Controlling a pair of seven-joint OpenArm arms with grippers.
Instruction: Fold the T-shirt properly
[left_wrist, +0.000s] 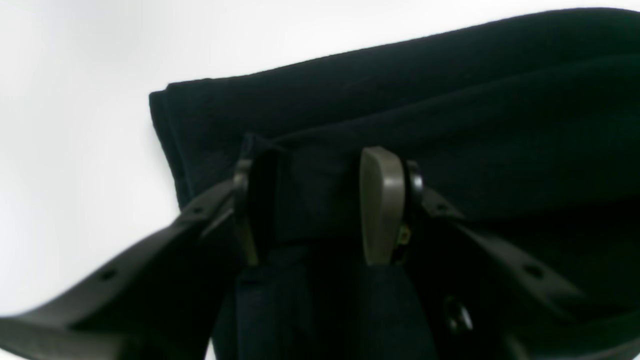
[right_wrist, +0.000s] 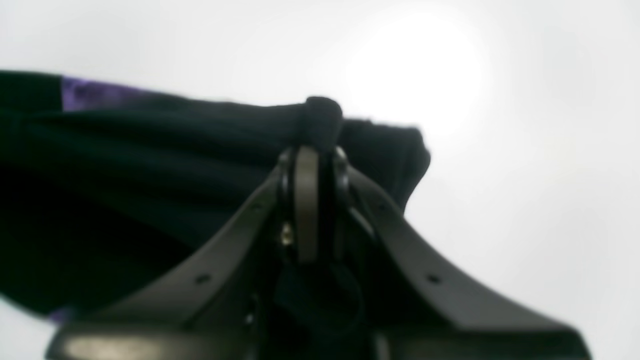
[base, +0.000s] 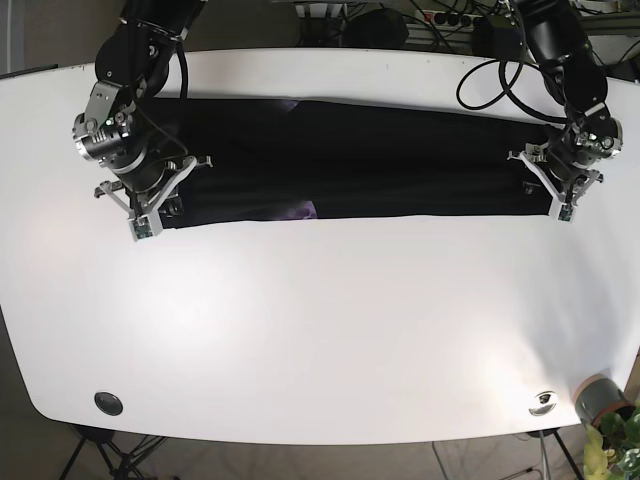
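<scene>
Both jaws bear on the cloth differently: the right gripper is pinched tight on a bunched ridge of the T-shirt, its olive pads pressed together with dark fabric bulging over their tips, while the left gripper stands parted, its fingers apart with a band of fabric lying between them, so it is released rather than clamped. On the white table the shirt is stretched into a long, dark, narrow strip running from about 9 o'clock to 3 o'clock across the upper half of the base view, folded lengthwise into layers. It looks black to very dark navy, with a small purple patch showing at its lower edge near the middle and another at its far edge. No writing or brand is readable.
</scene>
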